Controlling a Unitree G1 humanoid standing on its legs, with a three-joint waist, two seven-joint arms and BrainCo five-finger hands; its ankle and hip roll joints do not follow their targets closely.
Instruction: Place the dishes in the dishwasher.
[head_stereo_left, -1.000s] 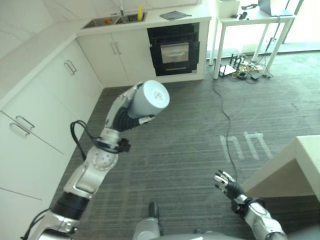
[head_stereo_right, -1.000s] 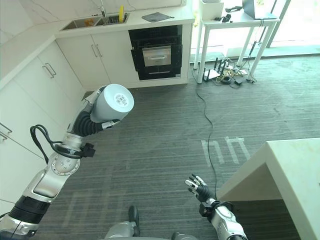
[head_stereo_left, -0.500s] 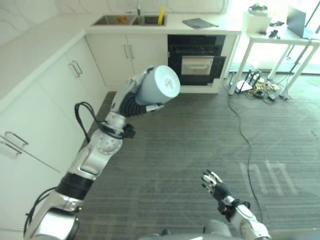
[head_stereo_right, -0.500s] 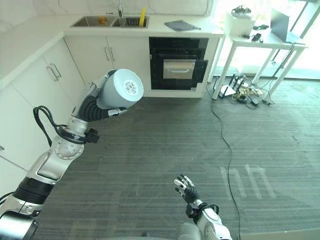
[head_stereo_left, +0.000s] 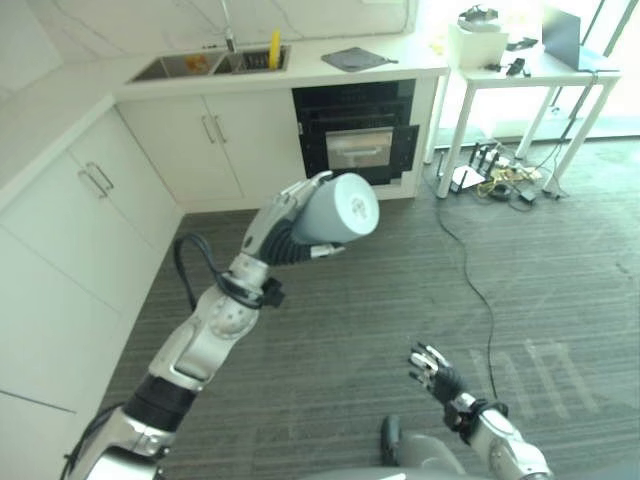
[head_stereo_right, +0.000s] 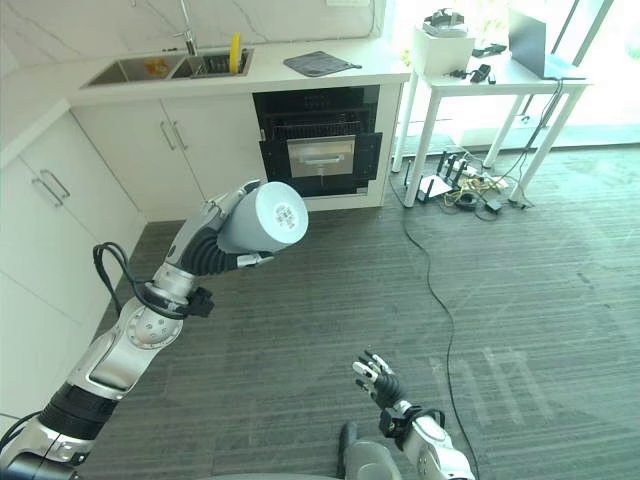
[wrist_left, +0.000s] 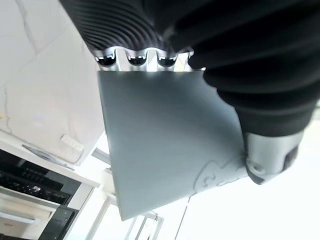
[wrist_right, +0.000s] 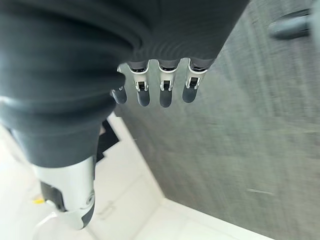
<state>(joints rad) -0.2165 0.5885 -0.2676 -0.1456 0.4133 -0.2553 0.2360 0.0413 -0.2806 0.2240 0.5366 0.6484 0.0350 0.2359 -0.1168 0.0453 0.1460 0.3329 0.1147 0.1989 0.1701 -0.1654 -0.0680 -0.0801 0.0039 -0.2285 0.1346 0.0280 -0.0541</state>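
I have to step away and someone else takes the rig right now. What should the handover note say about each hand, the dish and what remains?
Left hand: shut on a grey cup, held up on its side above the carpet, its base facing the camera.
Right hand: open, holding nothing, low near the robot's body.
Dishwasher: the dark built-in unit under the counter, ahead across the floor; whether its door is ajar cannot be told.
Done: cup is in hand.
Left: walk up to the unit, open it if needed, set the cup inside.
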